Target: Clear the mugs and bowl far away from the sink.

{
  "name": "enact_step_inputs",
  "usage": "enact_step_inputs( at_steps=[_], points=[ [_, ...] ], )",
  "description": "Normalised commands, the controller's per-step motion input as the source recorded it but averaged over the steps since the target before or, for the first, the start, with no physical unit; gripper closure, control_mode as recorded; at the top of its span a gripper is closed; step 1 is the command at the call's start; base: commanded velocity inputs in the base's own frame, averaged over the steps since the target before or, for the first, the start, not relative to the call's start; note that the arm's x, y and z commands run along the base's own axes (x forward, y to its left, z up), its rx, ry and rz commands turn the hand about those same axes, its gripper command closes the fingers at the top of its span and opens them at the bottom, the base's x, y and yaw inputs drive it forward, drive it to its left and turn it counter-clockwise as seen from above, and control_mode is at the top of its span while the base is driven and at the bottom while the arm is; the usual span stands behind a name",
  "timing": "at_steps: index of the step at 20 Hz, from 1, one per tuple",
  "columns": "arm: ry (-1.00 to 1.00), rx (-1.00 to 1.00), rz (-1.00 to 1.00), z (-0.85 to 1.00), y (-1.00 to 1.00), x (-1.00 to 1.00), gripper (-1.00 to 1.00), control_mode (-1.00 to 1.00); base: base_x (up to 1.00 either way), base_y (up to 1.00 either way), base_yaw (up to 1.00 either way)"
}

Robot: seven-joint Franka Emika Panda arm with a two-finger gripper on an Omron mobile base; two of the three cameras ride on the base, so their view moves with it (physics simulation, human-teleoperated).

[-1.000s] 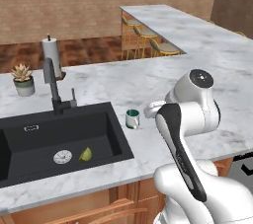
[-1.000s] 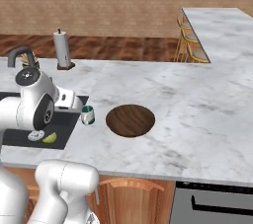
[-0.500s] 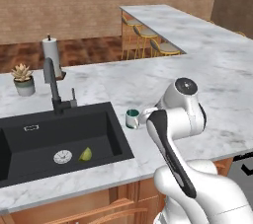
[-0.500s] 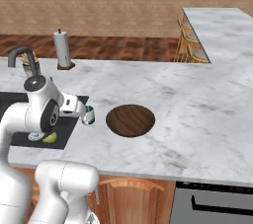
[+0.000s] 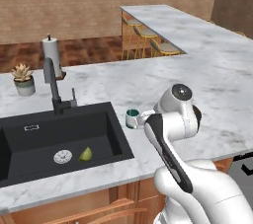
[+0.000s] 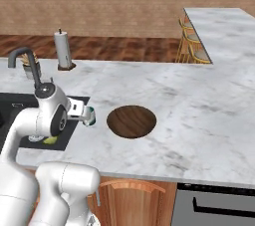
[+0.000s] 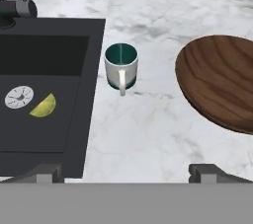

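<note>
The fingers [image 7: 44, 171] stand spread wide and grasp nothing, above the counter [image 7: 148, 129]. The mug [image 7: 121, 65], white outside and green inside, stands upright just beside the sink [image 7: 44, 99] rim. The bowl [image 7: 222, 80] lies near it on the counter's front half.

Worktop [image 7: 148, 129]: polished grey-veined marble, smooth. Sink [image 7: 44, 70]: matt black, w/ silver metal drain [image 7: 19, 96]. Bowl [image 7: 222, 80]: dark wood grain. Mug [image 7: 121, 65]: glossy white outside, green inside.
</note>
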Motion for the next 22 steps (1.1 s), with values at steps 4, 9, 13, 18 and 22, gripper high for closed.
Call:
enact_step_inputs(
  at_steps=[4, 9, 13, 18, 22],
  points=[
    [0.0, 0.0, 0.0, -0.1, 0.01, 0.26, -1.0, -1.0, 0.0, 0.0, 0.0],
    [0.0, 0.0, 0.0, -0.12, 0.05, 0.29, -1.0, -1.0, 0.0, 0.0, 0.0],
    [0.03, 0.0, 0.0, -0.16, 0.03, 0.24, -1.0, -1.0, 0.0, 0.0, 0.0],
    [0.02, 0.0, 0.0, -0.22, 0.01, 0.12, -1.0, -1.0, 0.0, 0.0, 0.0],
    [0.01, 0.0, 0.0, -0.27, 0.0, 0.11, -1.0, -1.0, 0.0, 0.0, 0.0]
  ],
)
